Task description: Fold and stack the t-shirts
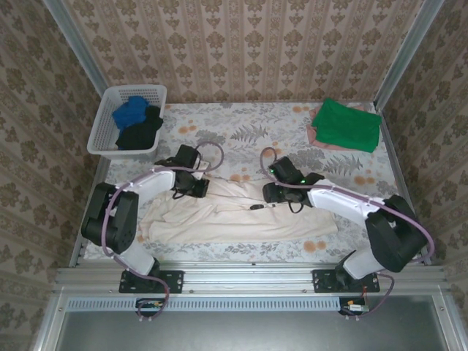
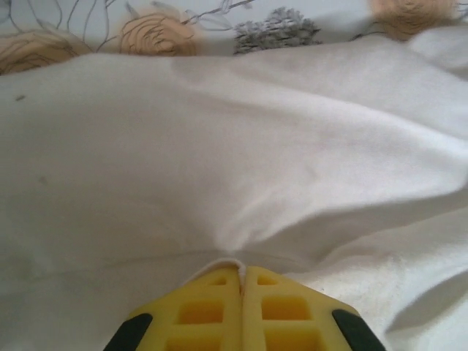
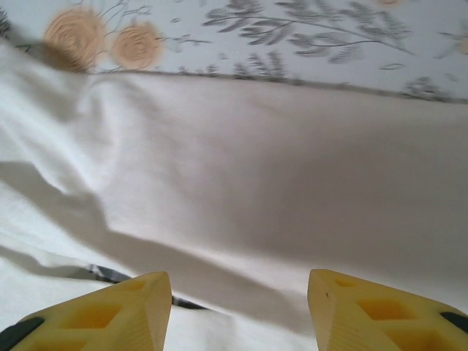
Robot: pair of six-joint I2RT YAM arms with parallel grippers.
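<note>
While the left gripper (image 2: 240,274) is closed on a fold of the cream t-shirt (image 2: 234,146), the right gripper (image 3: 240,292) hangs over the cloth with jaws apart.

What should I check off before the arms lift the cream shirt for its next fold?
1. Pinch by left gripper on cream t-shirt: ok, shut on a fold.
2. Grip by right gripper: not ok, jaws open over the cloth.
3. Shirt lying flat: not ok, rumpled.
4. Layers in the pinch: cannot tell.
5. Landing stack, green t-shirt on pink t-shirt: ok, tidy.
</note>
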